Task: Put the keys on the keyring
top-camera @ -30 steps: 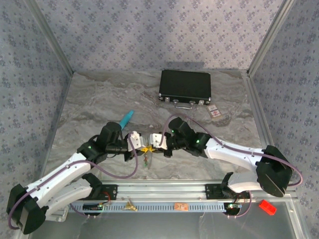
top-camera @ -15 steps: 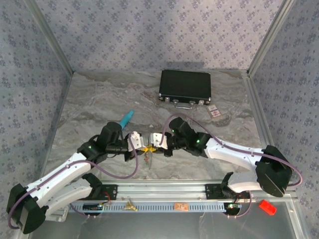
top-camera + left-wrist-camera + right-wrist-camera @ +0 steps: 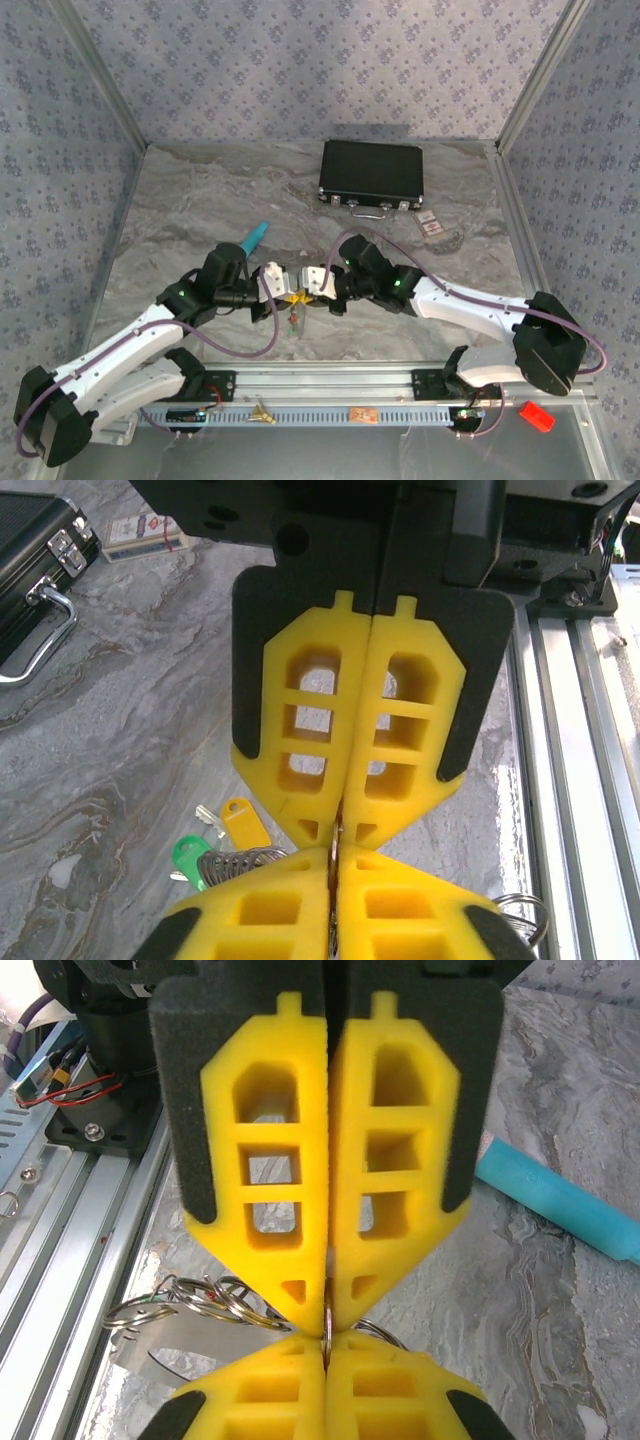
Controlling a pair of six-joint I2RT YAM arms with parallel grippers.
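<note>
My left gripper (image 3: 289, 296) and right gripper (image 3: 303, 296) meet tip to tip above the table's near middle, both shut. Each pinches the same thin silver keyring (image 3: 326, 1320), seen edge-on between the yellow fingers (image 3: 290, 910). In the left wrist view my left gripper (image 3: 335, 858) sits at the bottom and the right gripper (image 3: 342, 828) above it. A bunch of smaller rings (image 3: 200, 1302) hangs beside the pinch. Below it dangle a yellow-headed key (image 3: 243, 822), a green tag (image 3: 188, 858) and a chain (image 3: 240, 861). Brass keys (image 3: 262, 412) lie on the front rail.
A black case (image 3: 372, 172) lies at the back of the table with a small card (image 3: 432, 225) in front of it. A teal tube (image 3: 256, 237) rests left of centre. The aluminium rail (image 3: 330, 395) runs along the near edge, a red piece (image 3: 536, 415) at its right.
Both grippers stay tip to tip and shut. The pieces dangling under them have swung slightly.
</note>
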